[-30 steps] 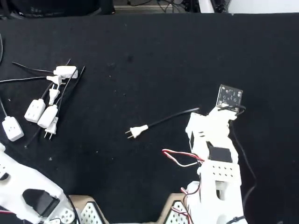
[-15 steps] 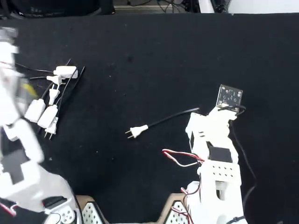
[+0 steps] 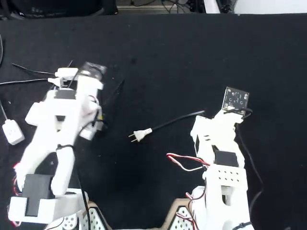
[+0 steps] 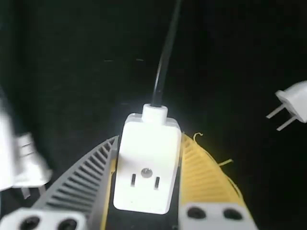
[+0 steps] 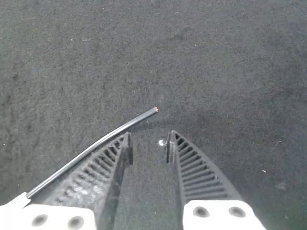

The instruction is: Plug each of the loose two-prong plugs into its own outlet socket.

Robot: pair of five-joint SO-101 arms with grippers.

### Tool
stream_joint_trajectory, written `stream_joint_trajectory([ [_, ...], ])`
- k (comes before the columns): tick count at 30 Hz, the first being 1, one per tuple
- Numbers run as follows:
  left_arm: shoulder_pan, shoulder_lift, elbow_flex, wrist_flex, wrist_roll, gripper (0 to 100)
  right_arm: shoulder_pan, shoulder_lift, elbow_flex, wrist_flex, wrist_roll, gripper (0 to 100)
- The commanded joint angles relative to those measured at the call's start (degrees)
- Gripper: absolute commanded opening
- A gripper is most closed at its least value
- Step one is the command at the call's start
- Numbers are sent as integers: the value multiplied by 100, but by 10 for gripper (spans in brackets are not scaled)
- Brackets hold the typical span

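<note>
Gripping outlet socket (image 4: 146,163); plug cluster (image 3: 66,74) half-hidden.

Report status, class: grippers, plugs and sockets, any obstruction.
Left gripper shut on outlet socket. Right gripper open, empty, beside cord end. Loose plug mid-table, unplugged. Nothing blocking it.

**White two-prong plug** (image 3: 141,135): lies flat near the table's centre, prongs pointing left. Its black cord (image 3: 177,120) runs right and far to a cut end (image 5: 156,110) showing copper.

**White outlet socket** (image 4: 146,167): rectangular, with its slotted face up. It is clamped between the fingers of the left gripper (image 4: 149,140), left of the plug, and its socket cord (image 4: 165,52) leaves the far end.

**Second socket block** (image 3: 12,132): white, lies flat at the left edge.

**White connector** (image 3: 67,73): lies far left; plug or socket cannot be told.
</note>
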Motion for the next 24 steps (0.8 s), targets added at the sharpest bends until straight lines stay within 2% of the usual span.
stream_joint_trajectory([
  [1,418,-255,163,-352,70,106,-18,-154,-321,-123,-35,121],
  [5,295,-299,171,-334,70,217,-26,-154,-321,-123,-35,121],
  [14,-892,-246,-681,220,-26,224,-26,-154,-321,-123,-35,121],
  [18,-1376,-220,-365,-316,-633,224,-35,-154,-321,-123,-35,121],
  [24,-1560,35,602,-1468,-721,224,-44,-154,-321,-123,-35,121],
])
